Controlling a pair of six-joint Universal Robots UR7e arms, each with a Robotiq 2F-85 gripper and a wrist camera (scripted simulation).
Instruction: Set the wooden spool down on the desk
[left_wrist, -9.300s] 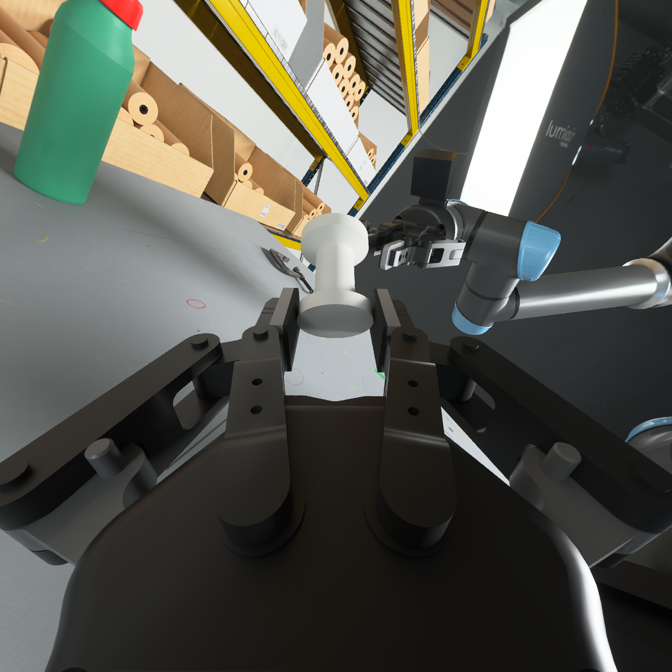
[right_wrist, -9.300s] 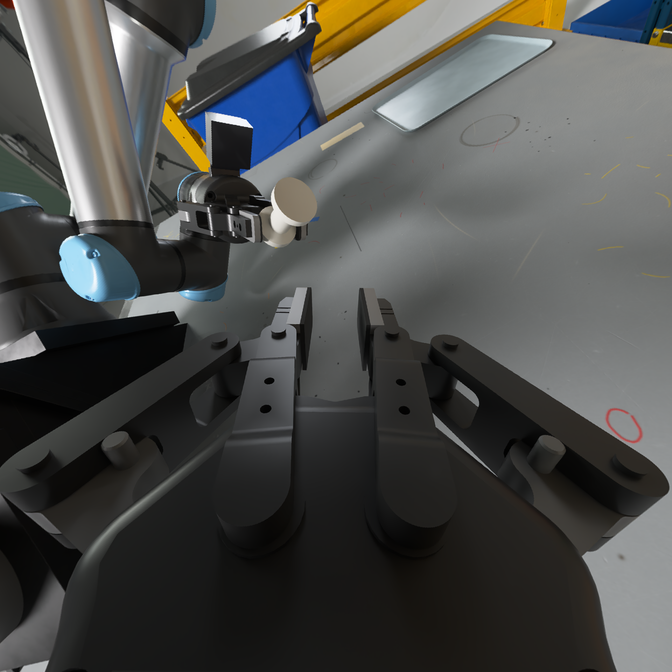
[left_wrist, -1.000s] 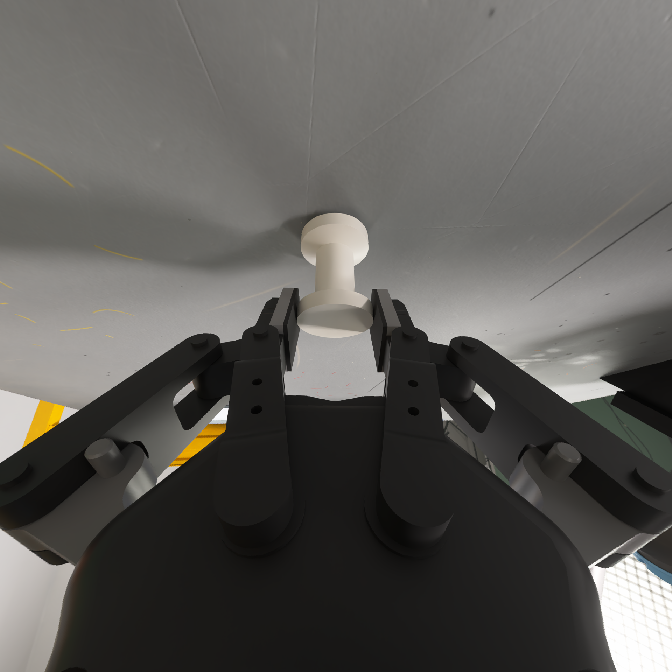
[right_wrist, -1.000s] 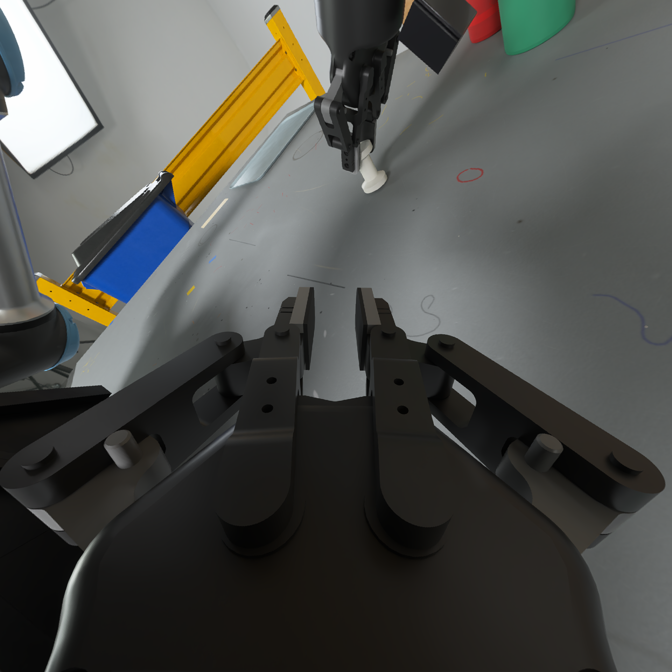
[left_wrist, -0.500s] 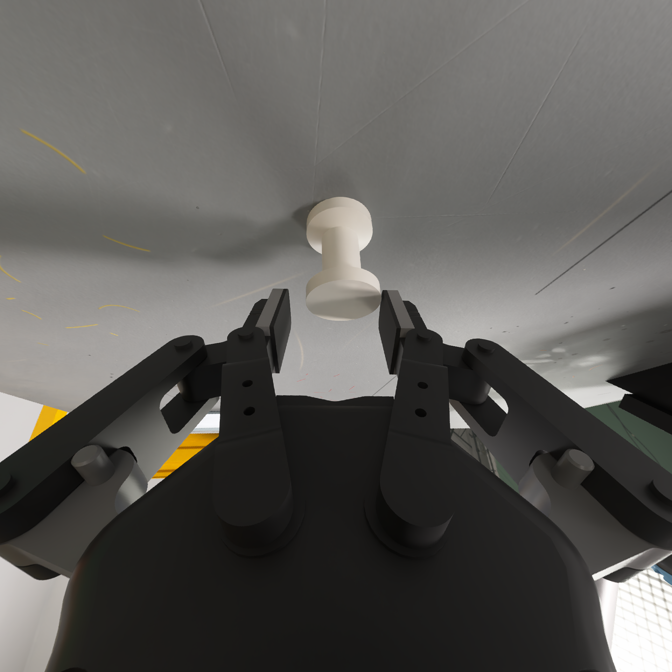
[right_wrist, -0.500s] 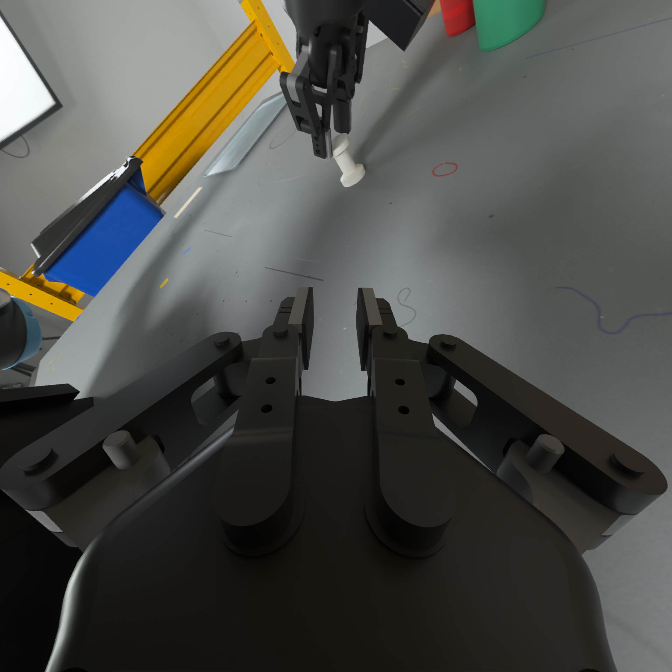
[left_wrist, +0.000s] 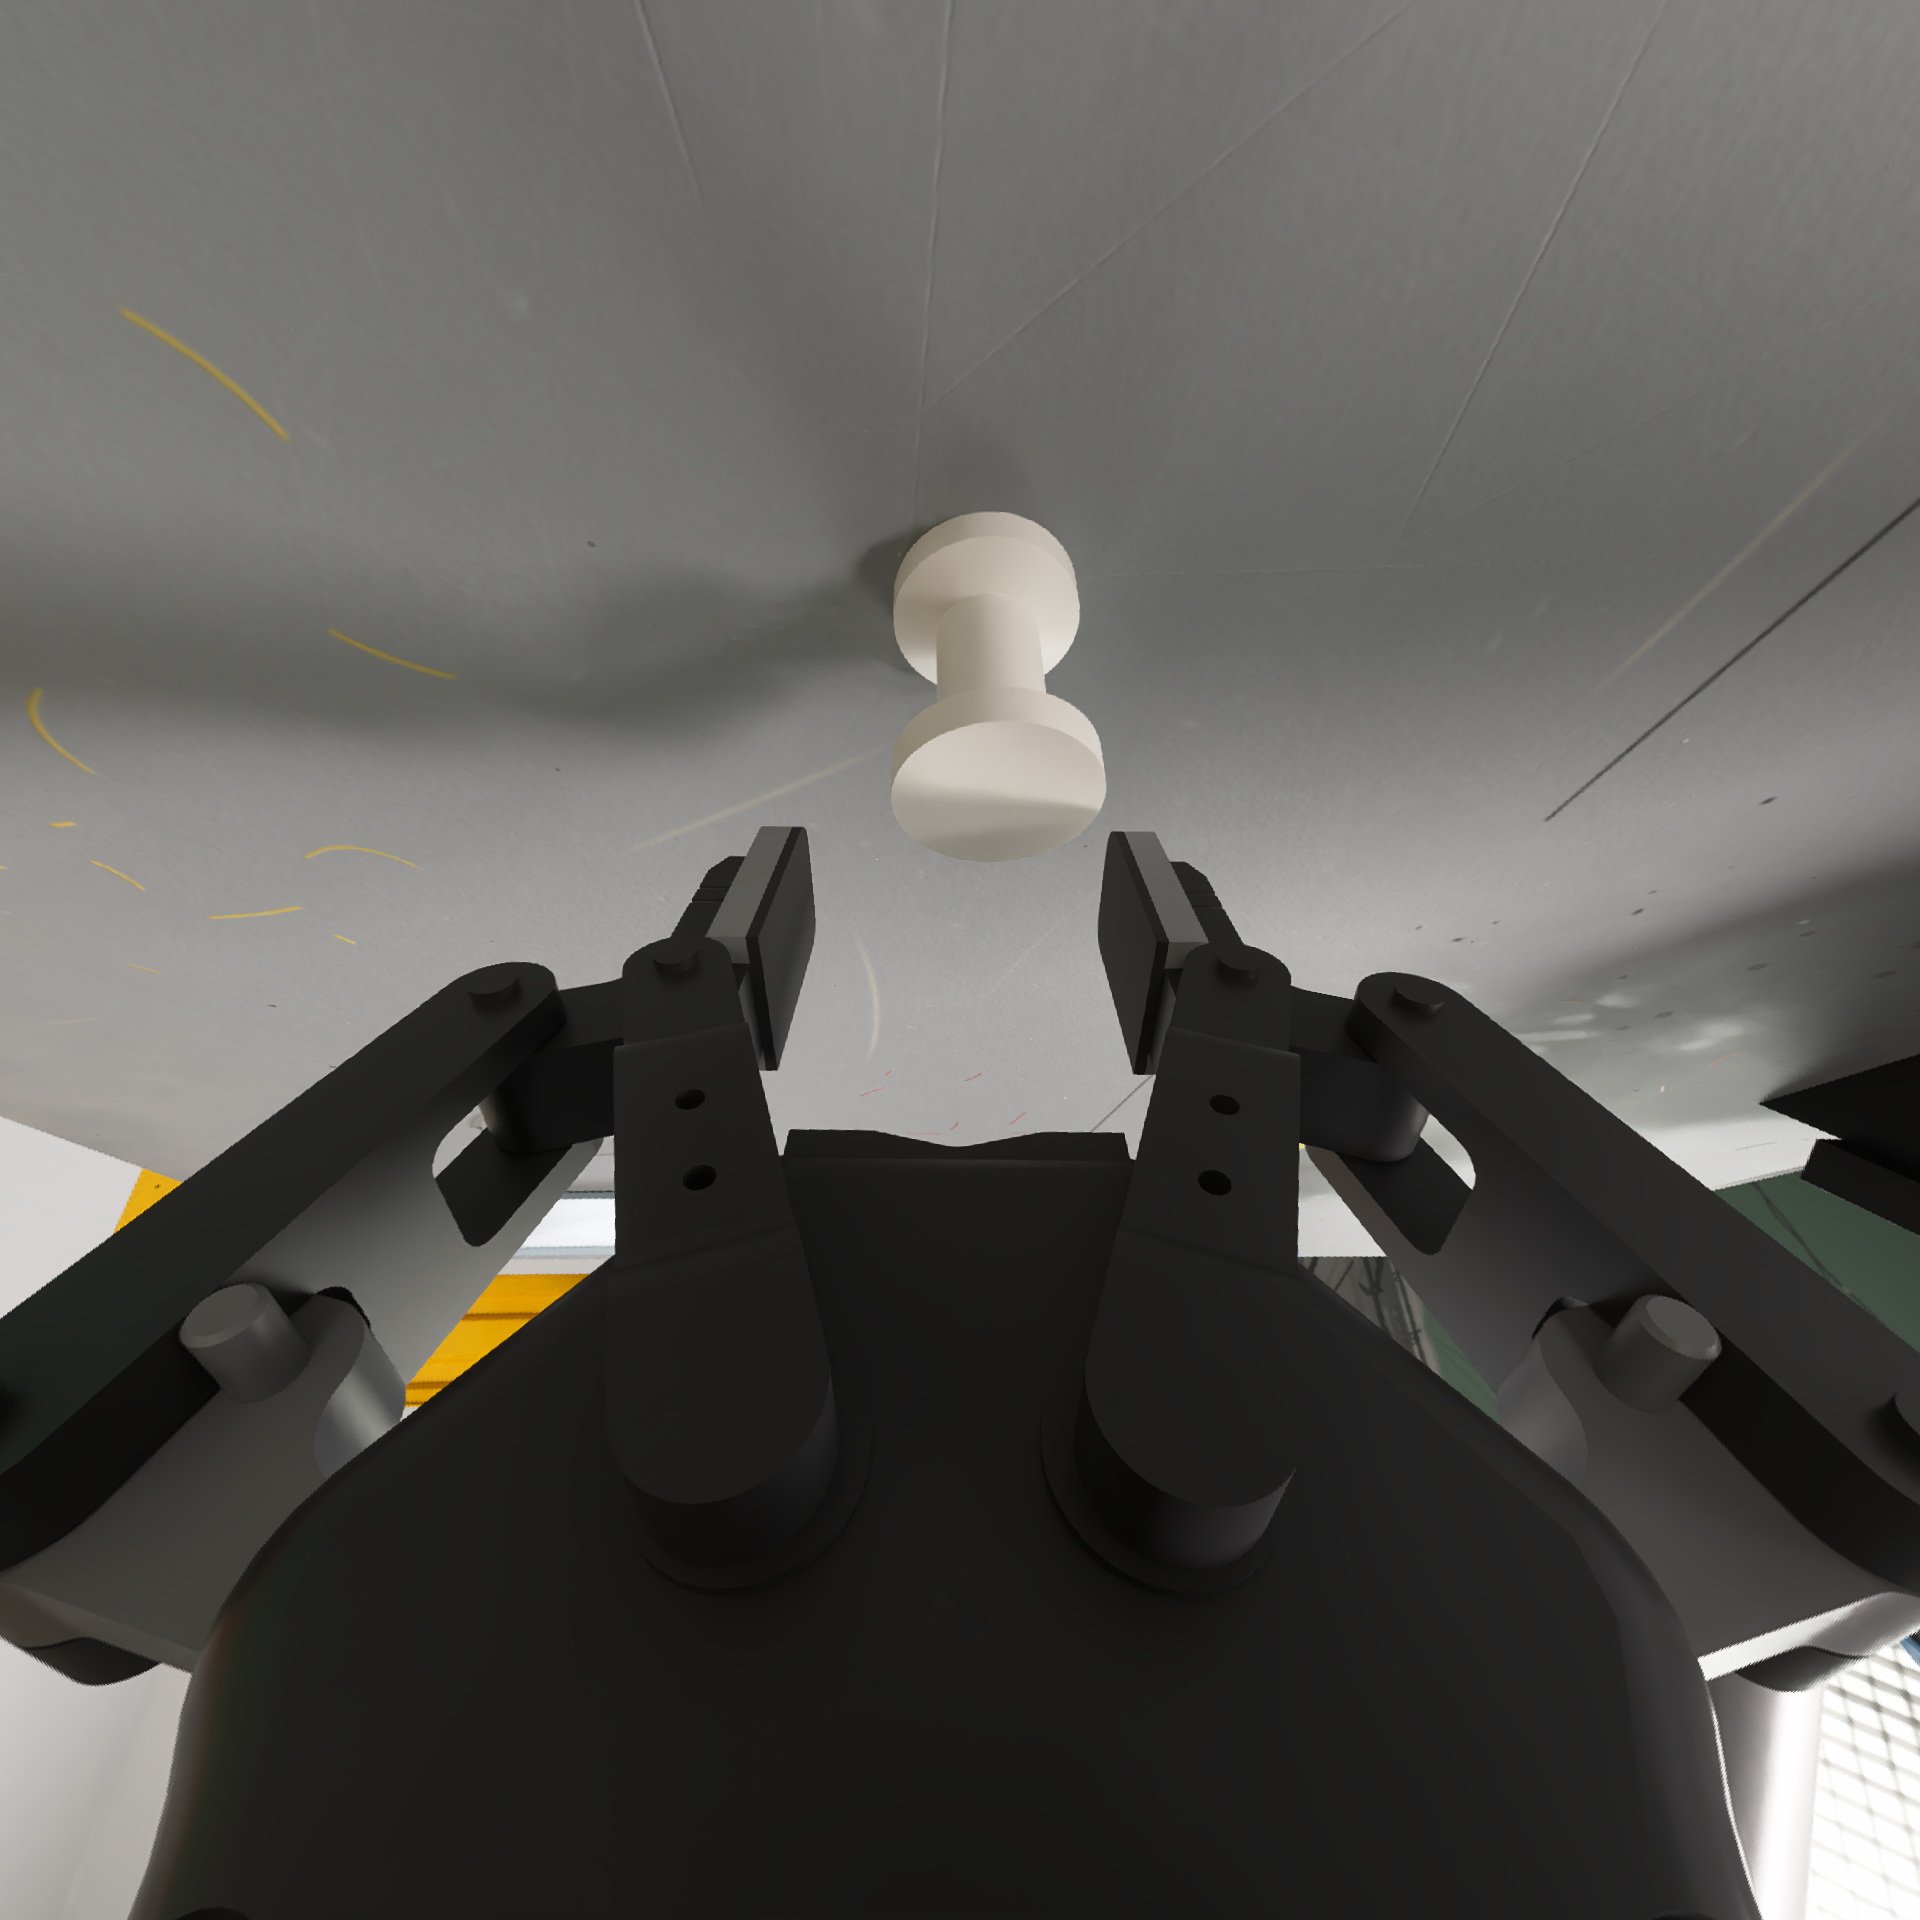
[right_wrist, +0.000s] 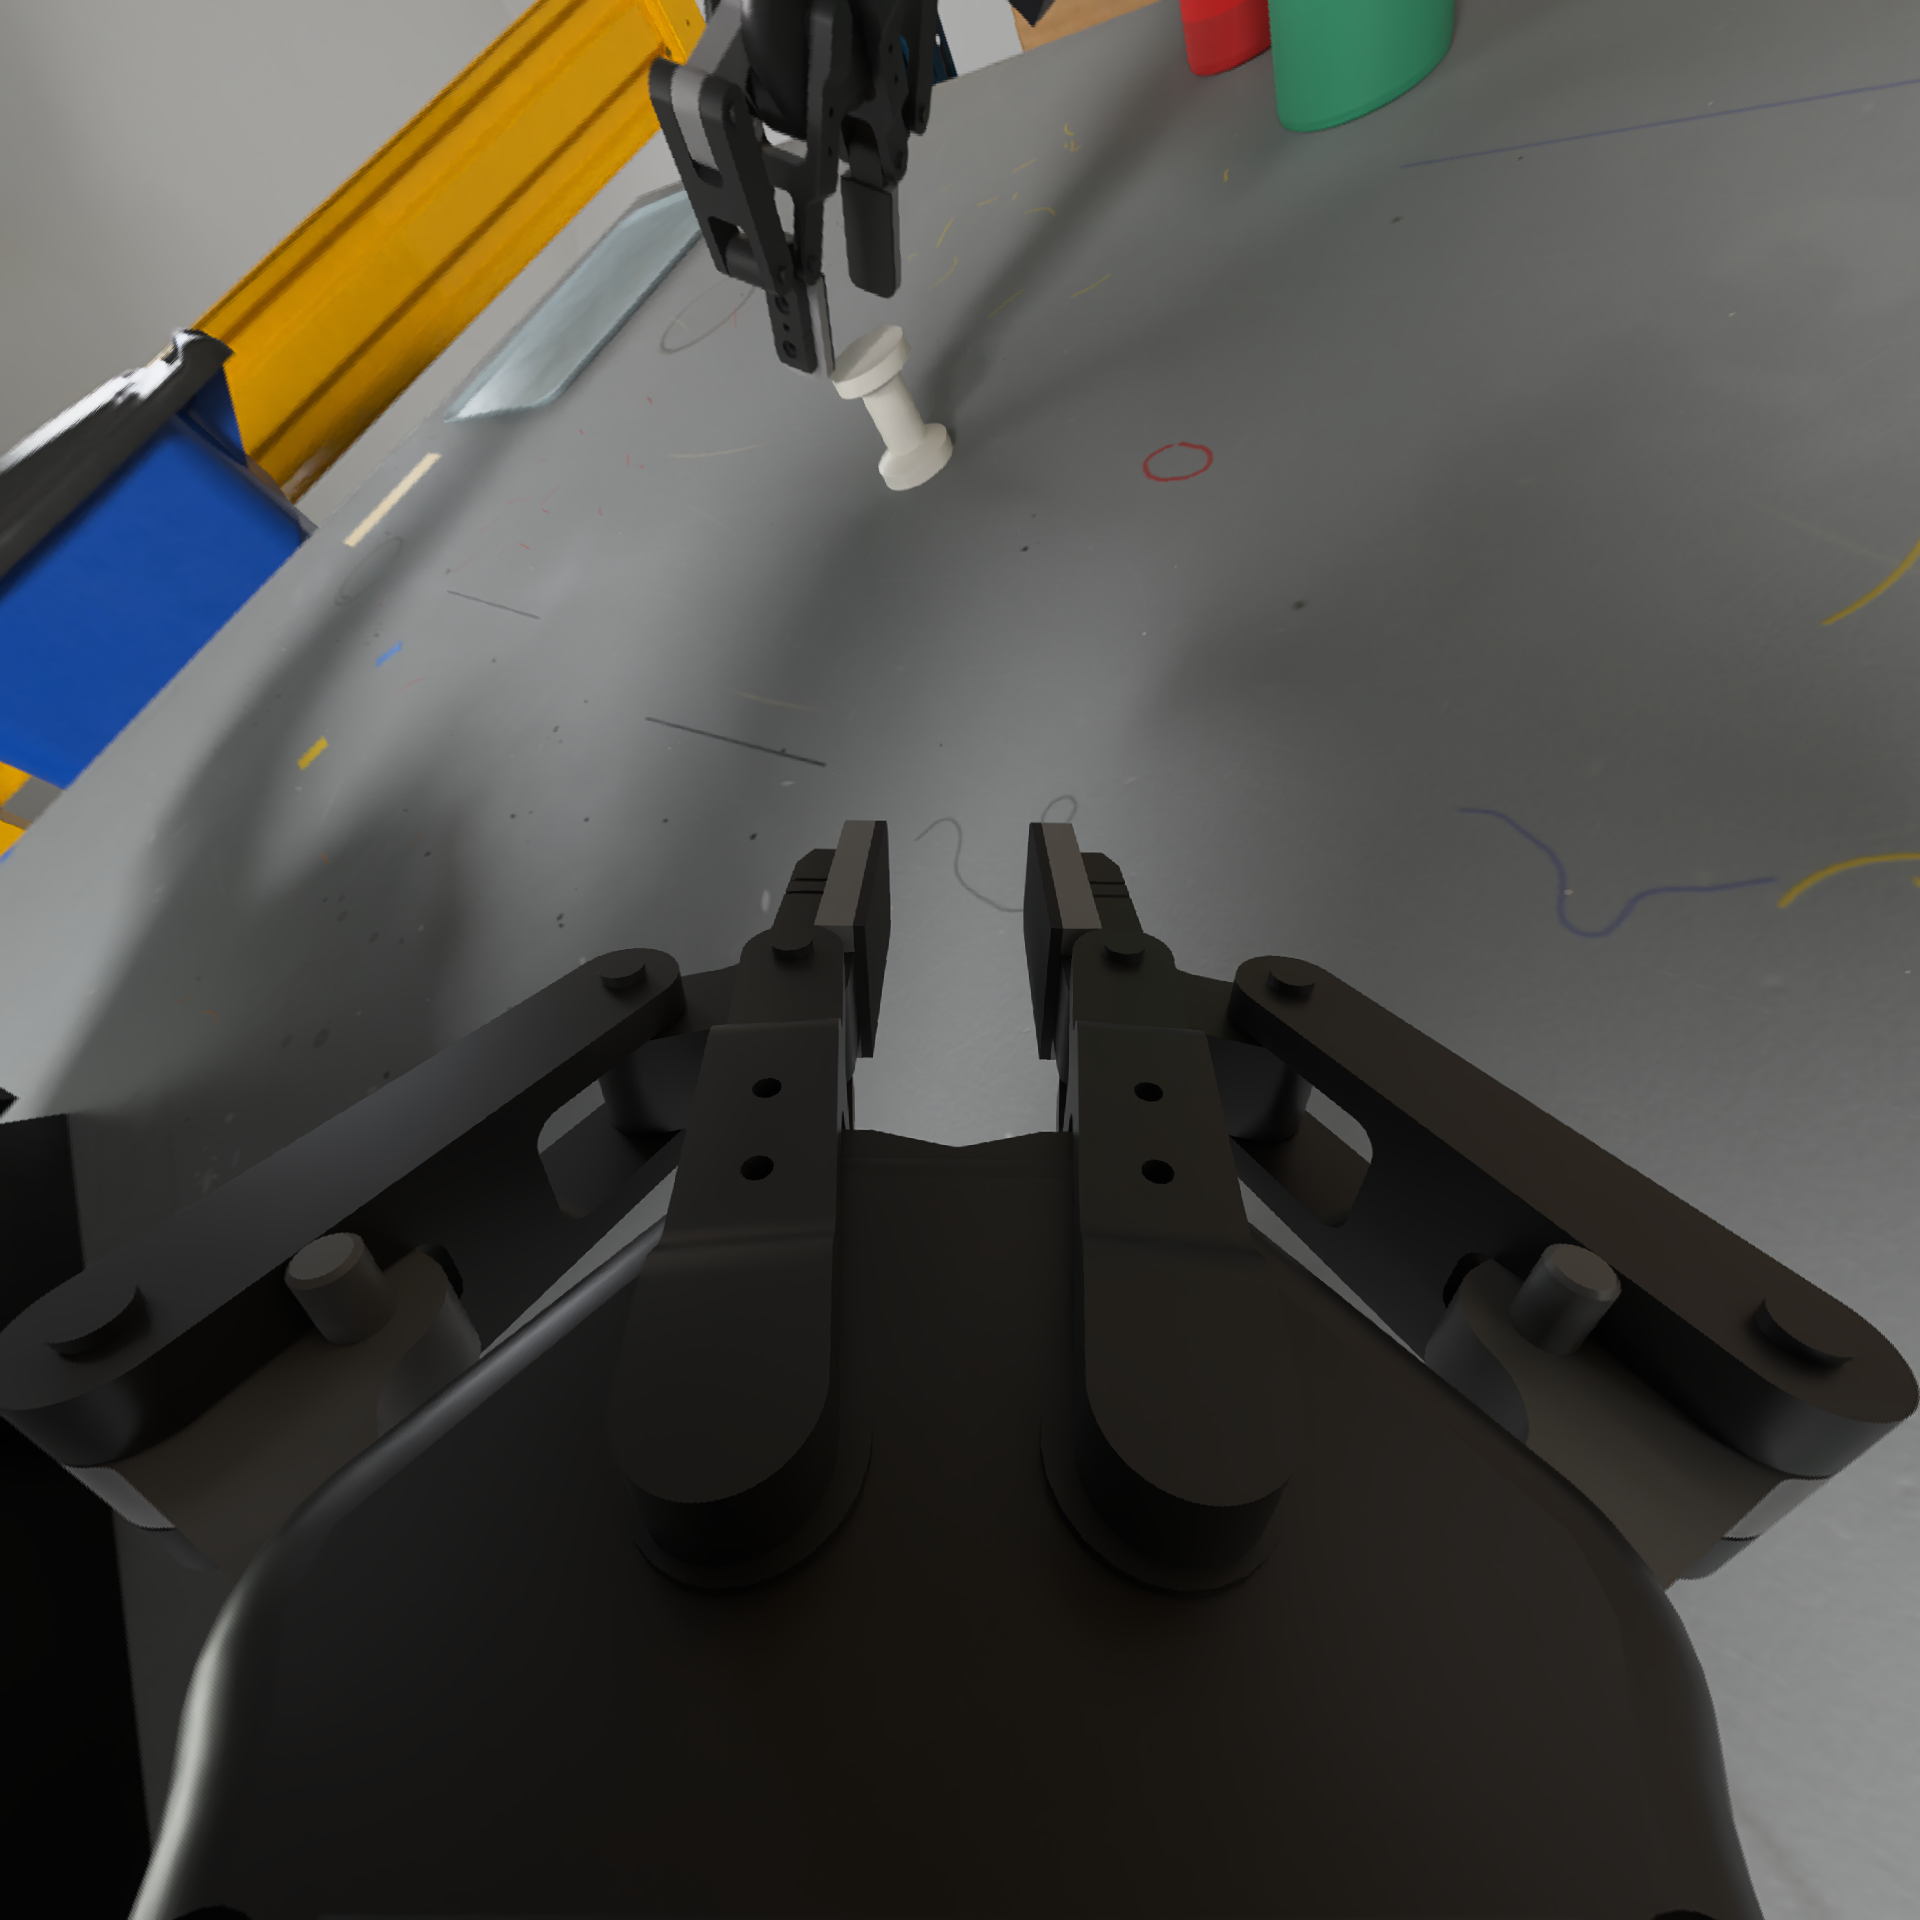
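Left gripper (left_wrist: 957, 940): we see jaws now spread, clear of wooden spool (left_wrist: 992, 688) | spool upright on desk (left_wrist: 416, 312), released | right gripper (right_wrist: 956, 914): slightly parted, empty.

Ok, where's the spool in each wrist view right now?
Left wrist view: the spool sits at upper centre, just beyond the open left gripper, standing on the desk.
Right wrist view: the spool is at upper centre, small, below the left gripper and left of a red circle mark.
Shared landmark: the left gripper above the spool.
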